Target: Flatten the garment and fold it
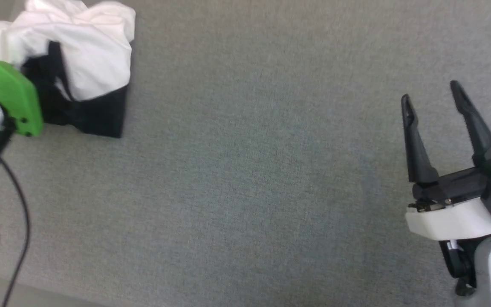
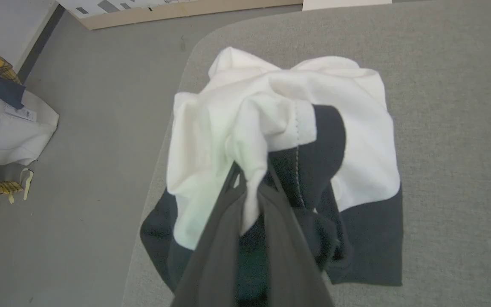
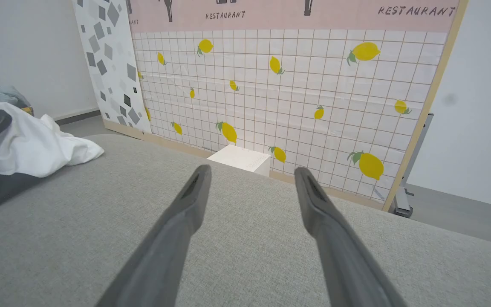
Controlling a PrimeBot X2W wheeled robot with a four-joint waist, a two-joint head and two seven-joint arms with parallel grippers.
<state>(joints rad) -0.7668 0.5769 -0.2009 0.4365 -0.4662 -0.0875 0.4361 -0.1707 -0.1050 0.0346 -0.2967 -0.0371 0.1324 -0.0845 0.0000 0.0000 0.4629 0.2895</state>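
Garment [image 2: 356,128] in left pincer [image 2: 252,170]; bag [image 2: 11,136] perhaps holds plaid cloth [image 2: 0,68].

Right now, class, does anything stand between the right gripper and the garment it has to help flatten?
Nothing visible does. Bare grey surface lies between the right gripper, its jaws open, and the crumpled garment at the surface's corner. The left gripper is at the garment, jaws shut on a white fold.
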